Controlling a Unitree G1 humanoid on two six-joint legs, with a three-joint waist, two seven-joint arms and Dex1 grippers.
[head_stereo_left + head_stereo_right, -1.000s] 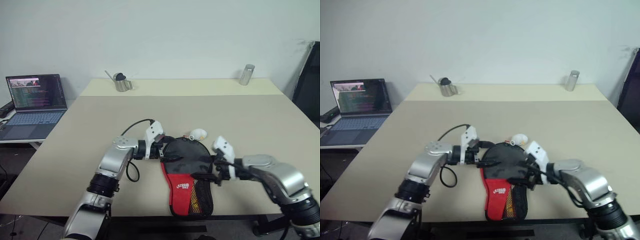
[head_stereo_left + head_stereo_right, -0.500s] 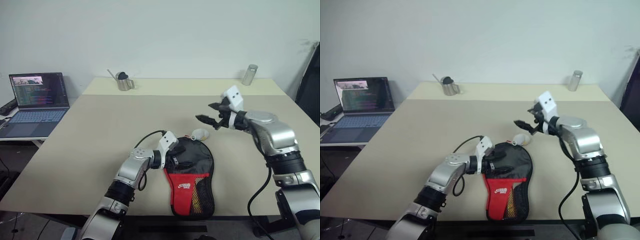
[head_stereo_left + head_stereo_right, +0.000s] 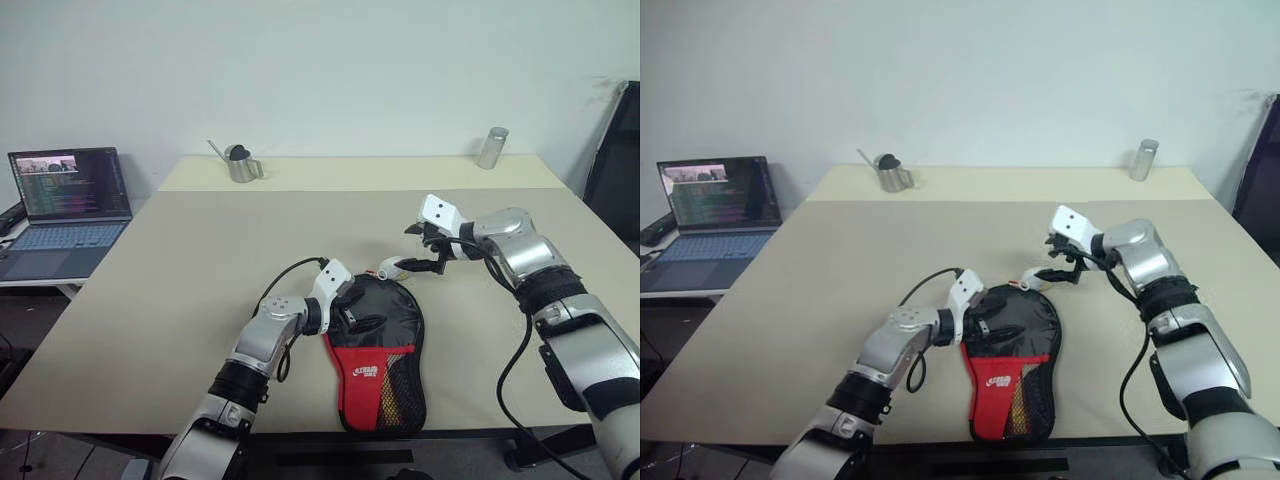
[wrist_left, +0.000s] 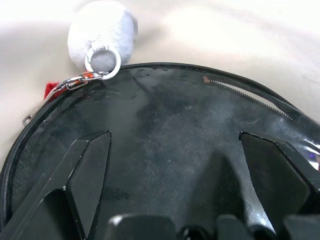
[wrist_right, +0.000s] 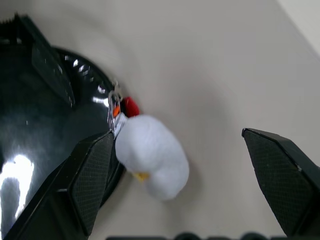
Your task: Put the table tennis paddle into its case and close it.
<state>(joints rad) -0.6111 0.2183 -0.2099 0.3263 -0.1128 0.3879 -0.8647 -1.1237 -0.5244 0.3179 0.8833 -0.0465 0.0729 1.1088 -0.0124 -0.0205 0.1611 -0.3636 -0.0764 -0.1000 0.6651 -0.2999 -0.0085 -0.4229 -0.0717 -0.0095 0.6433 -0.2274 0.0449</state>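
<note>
The case (image 3: 381,352), black above and red below with a mesh panel, lies flat near the table's front edge. Its white plush charm (image 3: 392,268) rests on the table just beyond its round top. My left gripper (image 3: 362,312) stands open over the black upper left part of the case (image 4: 165,115), near the zipper edge (image 4: 250,97). Out past the case, my right gripper (image 3: 412,250) is open just above the charm (image 5: 150,160), which lies between its fingers without touching them. The table tennis paddle is hidden.
The beige table (image 3: 250,230) stretches far behind the case. A metal cup (image 3: 241,165) and a metal cylinder (image 3: 492,148) stand at its back edge. An open laptop (image 3: 68,200) sits on a low surface to the left. A dark object (image 3: 615,170) stands at the right.
My right gripper left the case's right side, rose and swung forward, then came down over the charm. The left gripper stayed on the case's upper left.
</note>
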